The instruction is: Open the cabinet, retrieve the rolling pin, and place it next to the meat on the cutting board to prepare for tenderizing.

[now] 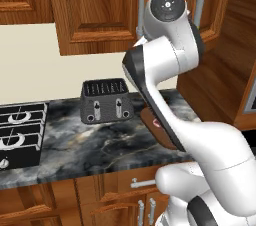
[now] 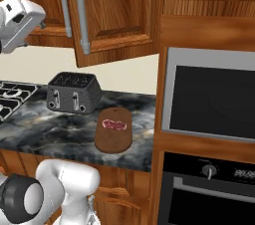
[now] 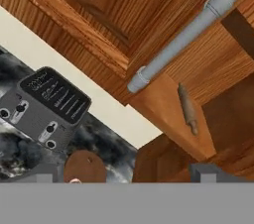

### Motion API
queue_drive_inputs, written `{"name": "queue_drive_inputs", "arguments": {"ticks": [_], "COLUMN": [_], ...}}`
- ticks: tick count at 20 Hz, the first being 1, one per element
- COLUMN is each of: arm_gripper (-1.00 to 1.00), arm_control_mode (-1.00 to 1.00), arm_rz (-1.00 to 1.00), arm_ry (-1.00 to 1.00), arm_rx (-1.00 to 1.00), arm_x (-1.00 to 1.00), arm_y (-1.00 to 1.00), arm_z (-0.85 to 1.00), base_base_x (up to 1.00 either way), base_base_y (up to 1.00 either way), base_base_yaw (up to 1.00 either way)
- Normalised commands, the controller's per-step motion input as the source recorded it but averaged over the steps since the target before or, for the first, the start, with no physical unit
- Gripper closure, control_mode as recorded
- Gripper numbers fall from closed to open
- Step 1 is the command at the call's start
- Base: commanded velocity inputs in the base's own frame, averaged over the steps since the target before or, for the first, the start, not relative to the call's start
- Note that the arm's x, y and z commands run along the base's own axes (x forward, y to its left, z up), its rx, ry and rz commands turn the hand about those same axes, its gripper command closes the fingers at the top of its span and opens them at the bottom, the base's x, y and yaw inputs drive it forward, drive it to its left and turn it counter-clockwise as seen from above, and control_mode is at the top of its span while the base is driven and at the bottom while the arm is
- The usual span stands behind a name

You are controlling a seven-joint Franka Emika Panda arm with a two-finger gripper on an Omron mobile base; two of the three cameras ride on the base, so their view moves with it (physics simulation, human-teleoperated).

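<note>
One rolling pin [image 3: 188, 108] lay on the opened cabinet's [image 3: 163, 106] shelf at three o'clock in the hand view, and we judged it light, stiff and prone to roll, best pinched mid-barrel by our gripper [image 3: 130, 174], fingers spread wide, empty.

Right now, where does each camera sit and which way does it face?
Left base: behind-left, facing the toaster and counter; arm at right.
Right base: behind-right, facing the board, meat, oven; arm at lower left.
Hand: tilted, facing the cabinet, rolling pin; fingertips at bottom.
Shared: toaster, cabinet.
</note>
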Motion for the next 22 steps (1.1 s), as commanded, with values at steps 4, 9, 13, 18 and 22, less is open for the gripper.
{"name": "queue_drive_inputs", "arguments": {"ticks": [4,9,13,18,22], "arm_gripper": [-1.0,-1.0,-1.0,-1.0,-1.0], "arm_control_mode": [-1.0,-1.0,-1.0,-1.0,-1.0], "arm_rz": [0.0,0.0,0.0,0.0,0.0], "arm_ry": [0.13,0.1,0.01,0.0,0.0], "arm_rx": [-0.17,-0.16,-0.14,-0.12,-0.06], "arm_x": [0.59,0.49,0.33,0.33,0.28], "arm_y": [0.0,-0.03,-0.11,-0.12,-0.16], "arm_z": [-0.09,-0.14,-0.22,-0.21,-0.15], "base_base_x": [0.0,0.0,0.0,0.0,0.0], "base_base_y": [0.0,0.0,0.0,0.0,0.0], "base_base_yaw": [0.0,0.0,0.0,0.0,0.0]}}
